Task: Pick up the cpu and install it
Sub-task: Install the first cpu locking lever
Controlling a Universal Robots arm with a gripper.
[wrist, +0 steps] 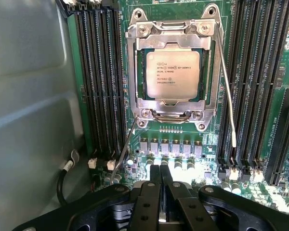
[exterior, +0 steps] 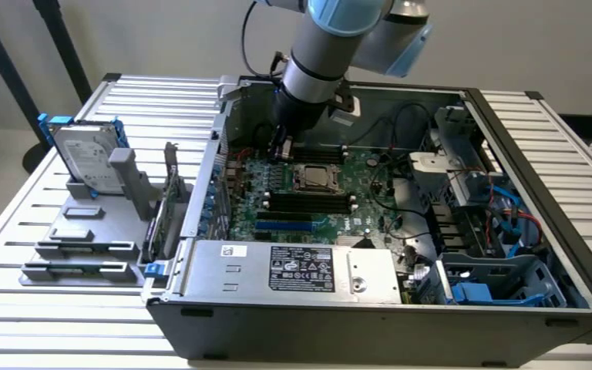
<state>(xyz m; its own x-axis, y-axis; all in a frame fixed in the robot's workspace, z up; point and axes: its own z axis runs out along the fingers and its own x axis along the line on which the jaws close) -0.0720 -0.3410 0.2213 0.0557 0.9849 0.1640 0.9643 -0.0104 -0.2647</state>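
Found the cpu (wrist: 172,69) lying in its socket within the metal frame (wrist: 172,27), mid-motherboard (wrist: 183,132) inside the open case (exterior: 378,324). Saw the gripper (wrist: 160,174) just beside it, near the exterior view's middle, fingers pressed together, empty.

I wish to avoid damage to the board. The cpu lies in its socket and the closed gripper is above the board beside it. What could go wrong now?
The shut gripper hangs close over the small board components next to the socket frame; a sideways move might knock them.
The thin wire lever seems to stand off that frame; if unlatched, the cpu may not be clamped, and the gripper could snag the lever.
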